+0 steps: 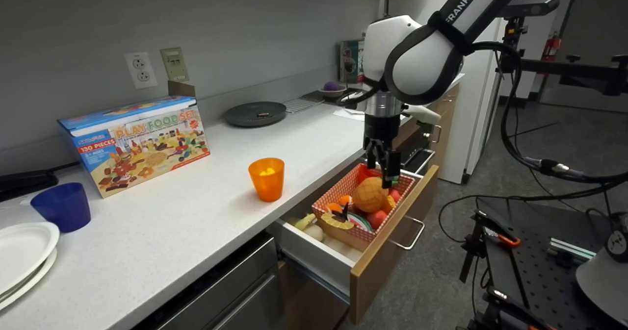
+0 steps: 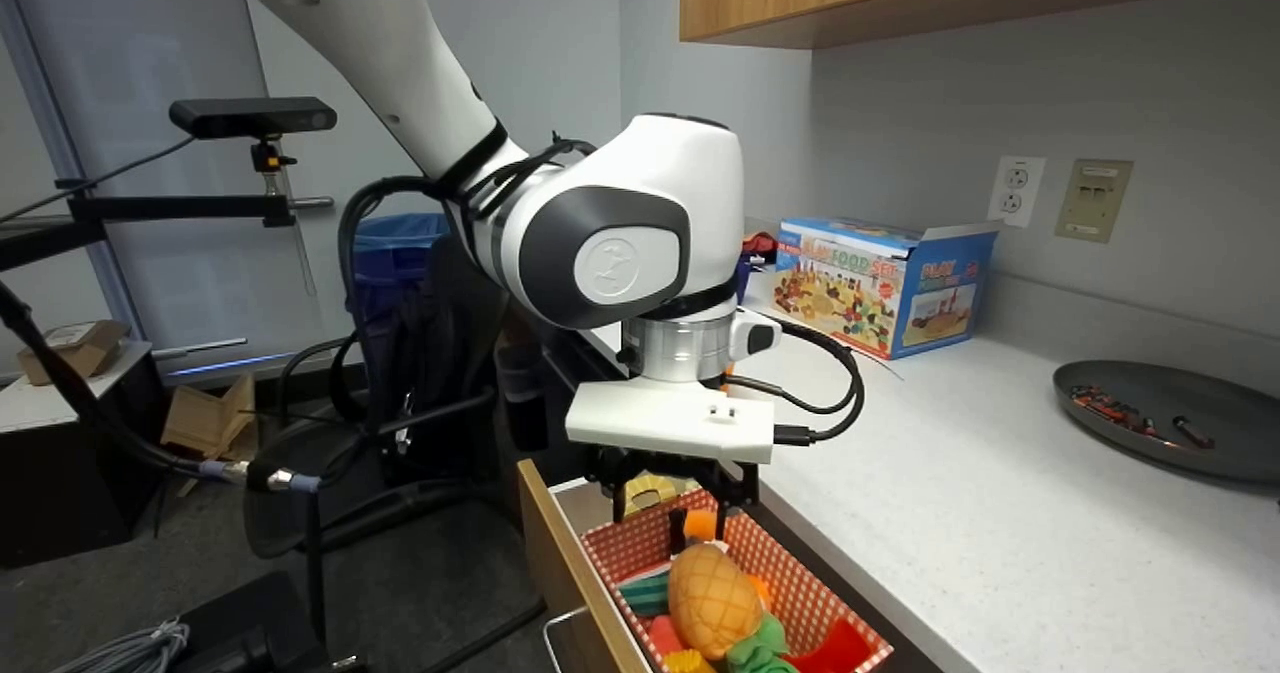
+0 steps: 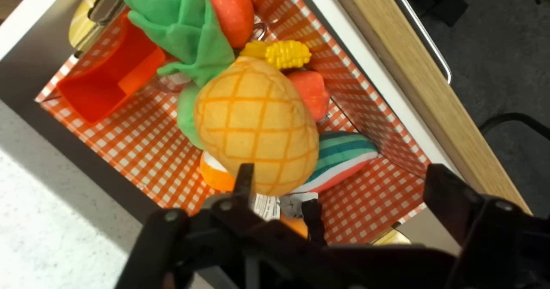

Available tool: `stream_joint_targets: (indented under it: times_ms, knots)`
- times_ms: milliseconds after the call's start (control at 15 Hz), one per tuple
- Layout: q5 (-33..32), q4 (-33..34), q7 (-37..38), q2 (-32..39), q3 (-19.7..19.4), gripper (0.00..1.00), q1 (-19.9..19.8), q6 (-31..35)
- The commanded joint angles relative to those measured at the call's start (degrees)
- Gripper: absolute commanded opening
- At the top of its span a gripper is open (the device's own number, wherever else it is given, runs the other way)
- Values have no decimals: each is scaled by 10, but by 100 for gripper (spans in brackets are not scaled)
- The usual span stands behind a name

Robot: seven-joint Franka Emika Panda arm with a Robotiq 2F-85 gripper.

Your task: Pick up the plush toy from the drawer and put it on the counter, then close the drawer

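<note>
In the wrist view, nearest of all is the black two-fingered pincer (image 3: 341, 168); its fingers (image 3: 449, 199) are spread, with a wide gap between them. It hangs above the rectangular basket (image 3: 142, 143), whose inside is checked in red and white. In this basket lies, on its side, the orange-yellow plush toy (image 3: 258, 121), a soft pineapple with darker lattice lines and green fabric leaves. Partly beneath it is a striped green fabric wedge (image 3: 343, 156) with white and red edge, and near its leafy end one sees a yellow corn cob (image 3: 285, 55) and a red open container (image 3: 114, 83) (of which material, I cannot tell). The basket stands in the wide drawer (image 1: 373, 271) with tan wooden front, and this drawer is pulled out. Beside the drawer, and higher, runs the long, smooth, white-grey surface (image 1: 196, 222). In an exterior view, its near part carries round white plates (image 1: 22, 244) in a stack, and then a dark blue cup (image 1: 64, 207). Close to the front edge stands a translucent orange cup (image 1: 269, 188) with something yellow (image 1: 267, 171) inside. A colourful cardboard box (image 1: 147, 148), seen in both exterior views and printed with pictures of toy food, stands near the grey wall (image 1: 274, 31). Farther along lies a round, flat, dark grey pan (image 1: 243, 113), and beyond it, a pale bowl (image 1: 332, 93) with a purple ball (image 1: 331, 86) in it.
</note>
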Motion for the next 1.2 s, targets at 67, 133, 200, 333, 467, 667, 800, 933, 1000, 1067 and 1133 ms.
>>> stream_joint_targets:
  times_ms: [67,133,200,333,467,667,800,933,1000,1067,1133]
  knots:
    - [23,2,-166,-14,-14,100,12,-19]
    - [26,1,-205,-19,-16,100,11,-23]
    - [28,1,-243,-25,-19,100,9,-30]
    - [29,2,-314,-31,-26,100,9,-44]
    - [25,6,-381,-35,-34,100,10,-61]
    - [13,7,-382,-23,-41,100,15,-53]
    - [13,10,-416,-25,-44,100,15,-63]
    - [13,10,-423,-25,-44,100,15,-65]
    - [13,10,-424,-25,-44,100,15,-65]
    - [13,10,-424,-25,-44,100,15,-65]
    - [27,9,-467,-27,-45,100,15,-62]
